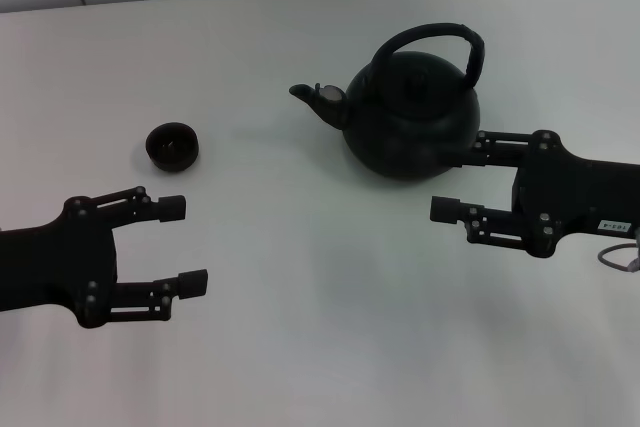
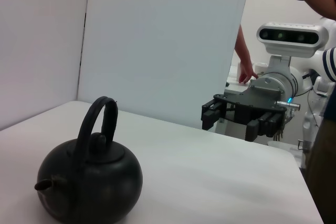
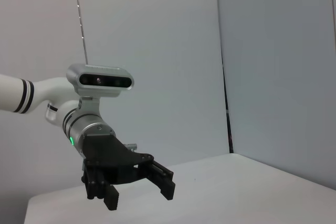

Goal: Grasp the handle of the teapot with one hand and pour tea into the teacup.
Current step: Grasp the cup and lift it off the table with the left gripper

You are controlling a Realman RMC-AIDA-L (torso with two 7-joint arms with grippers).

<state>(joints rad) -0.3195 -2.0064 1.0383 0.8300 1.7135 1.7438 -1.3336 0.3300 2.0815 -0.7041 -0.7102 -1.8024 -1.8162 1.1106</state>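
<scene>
Nothing is done yet: the handle (image 1: 440,42) is ungrasped and pouring remains. The teapot (image 1: 410,112) stands lidded at far right, spout toward the teacup (image 1: 172,145), well apart at left. The right gripper (image 1: 465,177) waits just beside the pot, fingers partly open; the left gripper (image 1: 183,244) hangs near left, open wide. The cup's contents cannot be told.

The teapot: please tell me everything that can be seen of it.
The teapot is round, matte black, with a domed lid, a short pointed spout toward the teacup, and a thick arched handle standing upright. It sits upright on the white table. The partly open right hand is beside it; contact cannot be told.
</scene>
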